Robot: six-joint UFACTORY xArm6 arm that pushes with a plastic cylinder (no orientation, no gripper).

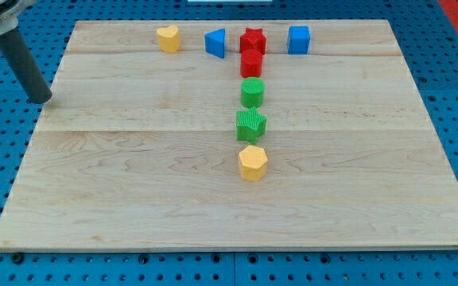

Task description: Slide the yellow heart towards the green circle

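The yellow heart (168,37) lies near the view's top edge of the wooden board, left of centre. The green circle (252,92) stands near the board's middle, to the heart's lower right, in a column of blocks. My tip (40,99) is at the view's left, just off the board's left edge, far to the lower left of the heart and touching no block.
A blue triangle (215,42), red star (253,39) and blue cube (298,39) line the top. A red cylinder (250,63) sits above the green circle; a green star (251,124) and yellow hexagon (253,163) sit below it. The board (133,199) lies on a blue pegboard.
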